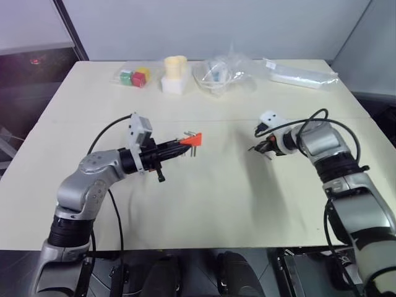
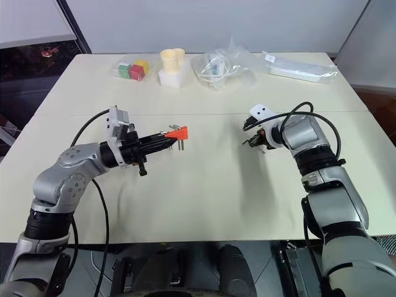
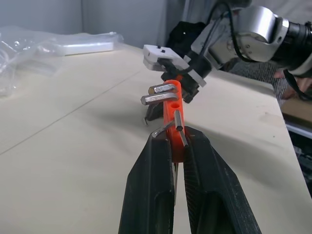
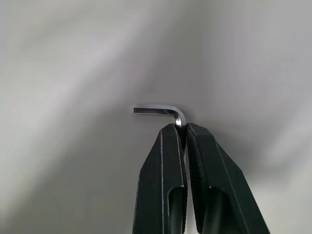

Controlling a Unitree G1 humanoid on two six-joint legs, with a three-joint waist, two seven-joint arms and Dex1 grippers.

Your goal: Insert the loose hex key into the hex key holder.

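Observation:
My left gripper is shut on the red-orange hex key holder, held level above the table's middle. A few thin metal keys stick out of both sides of the holder, whose lower end sits between the black fingers. To the right, my right gripper is shut on the loose hex key, a small bent grey rod pinched at its bend, its short arm pointing sideways past the fingertips. The right gripper points down toward the table, well over a hand's width from the holder.
Along the table's far edge stand a bag of red, green and yellow cubes, a cream cup on a white block, crumpled clear plastic bags and a flat clear packet. Cables loop off both wrists.

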